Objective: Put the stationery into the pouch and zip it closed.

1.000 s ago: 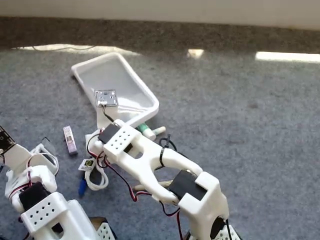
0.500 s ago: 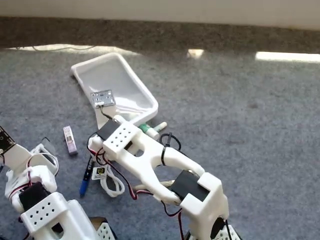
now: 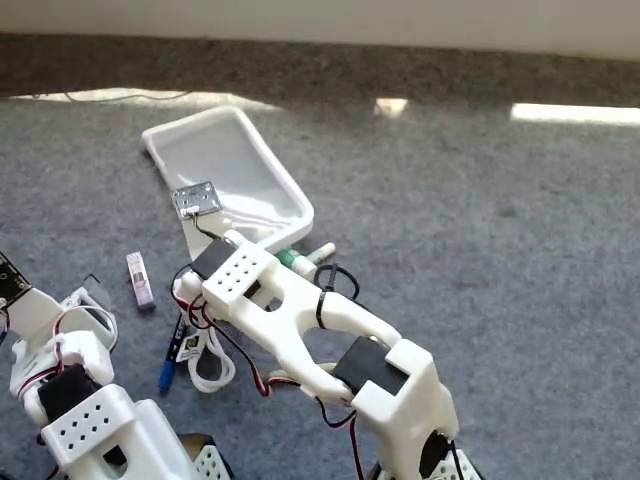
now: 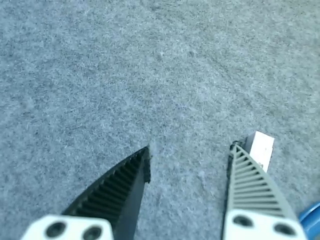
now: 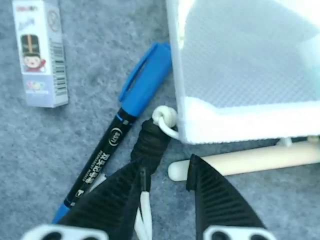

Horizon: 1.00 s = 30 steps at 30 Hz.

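- Right gripper point(image 5: 165, 164) sits at the near corner of the pouch point(image 5: 240, 65). Its fingers are narrowly apart with the pull tab point(image 5: 150, 142) in the gap, apparently unclamped.
- Left gripper point(image 4: 190, 146) hangs over carpet point(image 4: 125, 65), fingers wide, holding nothing.
- Pen point(image 5: 125, 125), box point(image 5: 39, 50) and stick point(image 5: 250, 157) lie outside, near the pouch.
- Likely step: first pick not yet made.
- Next: centre on the pen barrel, clear of the tab, then close.

**A carpeted room used as a robot workspace**

We see an indoor room. Short grey carpet point(image 3: 520, 300) covers the whole working surface and runs back to a pale wall point(image 3: 400, 20). Patches of sunlight point(image 3: 570, 113) fall along that far edge, where a thin cable point(image 3: 120, 96) lies. The white arms point(image 3: 300, 320), with their bare wiring, suggest a hobby or research setup. We cannot tell home from office.
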Each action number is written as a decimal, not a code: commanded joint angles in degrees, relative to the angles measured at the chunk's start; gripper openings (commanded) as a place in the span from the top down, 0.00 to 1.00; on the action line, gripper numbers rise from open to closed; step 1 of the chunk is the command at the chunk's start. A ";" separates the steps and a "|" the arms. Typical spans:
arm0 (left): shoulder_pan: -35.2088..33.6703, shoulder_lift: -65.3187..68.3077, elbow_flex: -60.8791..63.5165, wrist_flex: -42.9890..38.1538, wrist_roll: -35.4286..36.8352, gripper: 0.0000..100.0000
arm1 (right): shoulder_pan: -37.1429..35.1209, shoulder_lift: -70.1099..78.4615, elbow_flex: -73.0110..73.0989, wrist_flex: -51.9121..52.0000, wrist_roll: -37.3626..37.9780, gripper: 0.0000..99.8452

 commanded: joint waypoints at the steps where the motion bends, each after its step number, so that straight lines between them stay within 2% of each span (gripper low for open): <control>1: 0.04 -0.48 -1.98 -0.09 0.79 0.76 | -0.75 0.04 -1.01 0.40 -0.18 0.85; 5: 0.04 -0.48 -1.98 -0.09 0.79 0.76 | -2.51 0.75 -1.10 0.31 -3.87 0.84; 14: 0.04 -0.48 -1.89 -0.09 0.79 0.76 | -2.86 8.40 -8.04 1.36 -3.60 0.85; 21: 0.04 -0.48 -1.89 -0.09 0.70 0.76 | -2.86 9.80 -12.26 8.13 -3.60 0.85; 24: 0.04 -0.48 -1.89 -0.09 0.70 0.76 | -2.59 9.71 -12.53 8.92 -3.52 0.90; 27: 0.04 -0.48 -1.89 -0.09 0.70 0.76 | -2.59 9.36 -12.53 9.01 0.53 1.00; 30: 0.04 -0.48 -1.89 -0.09 0.70 0.76 | -2.95 7.96 -12.62 10.68 5.71 0.99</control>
